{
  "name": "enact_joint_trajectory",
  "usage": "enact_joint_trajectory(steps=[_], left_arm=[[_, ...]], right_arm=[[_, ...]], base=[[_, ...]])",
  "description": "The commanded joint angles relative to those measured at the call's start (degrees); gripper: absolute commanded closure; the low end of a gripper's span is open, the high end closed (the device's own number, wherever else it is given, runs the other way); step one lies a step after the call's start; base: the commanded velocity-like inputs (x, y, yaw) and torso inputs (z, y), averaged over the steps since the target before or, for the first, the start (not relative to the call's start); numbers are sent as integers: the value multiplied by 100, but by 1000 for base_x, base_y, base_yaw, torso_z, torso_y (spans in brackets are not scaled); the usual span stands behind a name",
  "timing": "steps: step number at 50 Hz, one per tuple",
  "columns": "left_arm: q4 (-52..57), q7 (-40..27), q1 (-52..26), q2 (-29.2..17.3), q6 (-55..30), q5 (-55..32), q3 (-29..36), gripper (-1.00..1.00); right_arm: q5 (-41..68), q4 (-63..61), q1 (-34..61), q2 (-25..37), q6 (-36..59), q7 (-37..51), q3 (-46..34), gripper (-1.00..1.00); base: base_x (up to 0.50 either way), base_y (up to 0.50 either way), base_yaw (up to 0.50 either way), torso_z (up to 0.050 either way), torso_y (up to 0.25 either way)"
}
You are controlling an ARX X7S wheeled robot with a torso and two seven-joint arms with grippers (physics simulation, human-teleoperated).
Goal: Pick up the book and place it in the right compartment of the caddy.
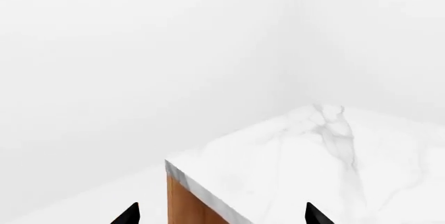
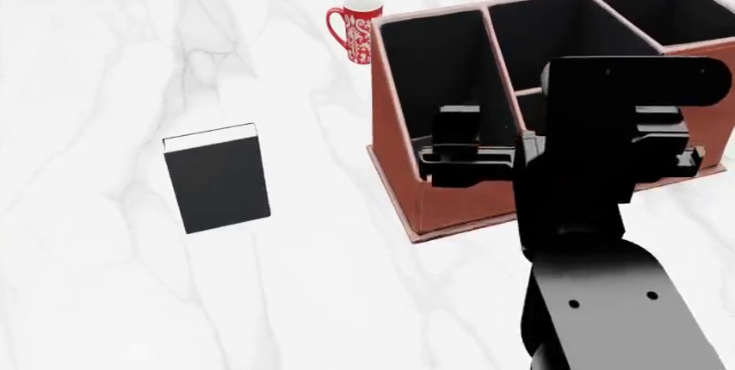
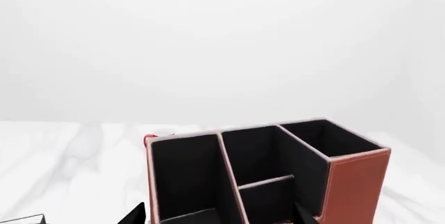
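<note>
One black book (image 2: 217, 182) | white page edges | upright on table (image 2: 92, 284)

— Where is the book (image 2: 216, 178) placed?
— Upright on the table (image 2: 92, 86), well to the left of the caddy (image 2: 460, 206).
— And the mug (image 2: 355, 29)?
— Set behind the caddy's left rear corner, farther back than the book.

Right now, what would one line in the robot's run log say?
book: upright on marble table, untouched | caddy: compartments empty | right gripper: above caddy, holding nothing | left gripper: open, at table corner
</note>
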Motion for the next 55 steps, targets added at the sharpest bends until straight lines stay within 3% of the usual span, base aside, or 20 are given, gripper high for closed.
enact_joint_trajectory(steps=[1,7,55], left_arm=[[509,199,650,322,-51,-711,-1844,-100],[457,128,666,311,27,-540,-1607,-100],[420,-52,932,258,299,-668,-1543,-100]], right_arm=[[26,280,953,-19,369,95,-16,-100],[35,478,1163,-47,457,102,-89,-100],[263,467,1323,-25,582,107,-201,-100]], base=[[0,0,0,0,0],[361,0,0,0,0],[500,0,0,0,1]])
